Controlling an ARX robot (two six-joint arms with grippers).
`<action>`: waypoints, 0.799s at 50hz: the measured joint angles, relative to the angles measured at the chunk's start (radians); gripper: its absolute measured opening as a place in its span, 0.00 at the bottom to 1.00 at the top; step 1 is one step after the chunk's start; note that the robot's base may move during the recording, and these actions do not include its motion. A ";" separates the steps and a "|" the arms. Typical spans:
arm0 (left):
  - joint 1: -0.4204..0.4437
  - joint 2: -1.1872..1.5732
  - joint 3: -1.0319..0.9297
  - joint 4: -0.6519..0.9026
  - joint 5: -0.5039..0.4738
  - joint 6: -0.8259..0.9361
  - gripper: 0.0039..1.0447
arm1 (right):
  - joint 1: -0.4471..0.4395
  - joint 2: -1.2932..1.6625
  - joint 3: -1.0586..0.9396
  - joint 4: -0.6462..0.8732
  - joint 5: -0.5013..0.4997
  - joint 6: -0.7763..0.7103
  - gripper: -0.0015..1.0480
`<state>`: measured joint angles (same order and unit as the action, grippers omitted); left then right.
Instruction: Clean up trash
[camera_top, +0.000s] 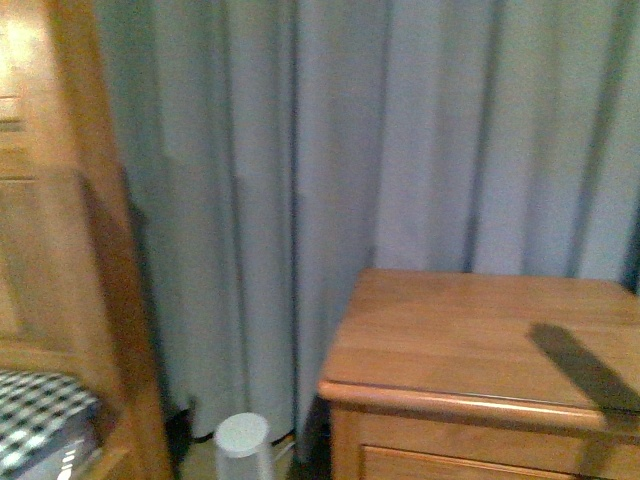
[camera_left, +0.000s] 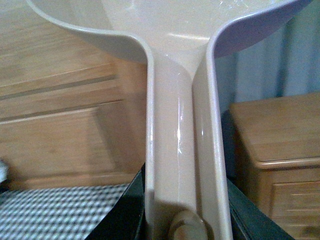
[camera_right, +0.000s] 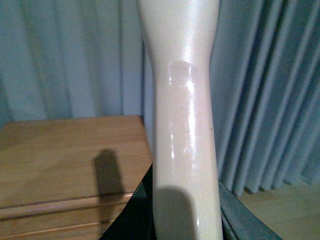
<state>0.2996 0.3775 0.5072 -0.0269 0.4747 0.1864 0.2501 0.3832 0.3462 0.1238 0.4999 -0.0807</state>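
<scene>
Here, the left gripper (camera_left: 185, 220) is clenched on the stem of the pale pink dustpan (camera_left: 176, 100), its dark fingers (camera_left: 125, 220) pressed against either side, and the scoop flares out beyond them. The right gripper (camera_right: 186, 217) likewise grasps a glossy cream handle (camera_right: 182, 115), which widens away from the jaws. The trash cannot be made out in any view; faint glints in the scoop are too unclear to name. Behind the dustpan are a wooden headboard (camera_left: 60, 125), checked bedding (camera_left: 55, 210) and a wooden nightstand (camera_left: 275, 130). In the front view the nightstand fills the lower right of the frame, with a dark shadow (camera_top: 585, 370) across its top. A grey-blue curtain (camera_top: 350, 130) spans the middle and upper right. The headboard runs down the left edge, and the bedding sits in the lower left corner. A small white cylinder (camera_top: 242, 440) stands at bottom centre, between headboard and nightstand.
</scene>
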 joint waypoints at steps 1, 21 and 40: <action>0.000 0.000 0.000 0.000 -0.003 0.000 0.25 | 0.001 0.000 0.000 0.000 0.000 0.000 0.18; 0.001 -0.003 -0.002 -0.001 -0.003 0.000 0.24 | 0.002 0.001 -0.002 -0.001 -0.006 0.002 0.18; 0.001 -0.004 -0.003 -0.001 -0.001 0.000 0.24 | 0.002 0.002 -0.002 -0.001 -0.010 0.002 0.18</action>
<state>0.3004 0.3737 0.5045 -0.0280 0.4740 0.1860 0.2523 0.3851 0.3443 0.1226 0.4896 -0.0784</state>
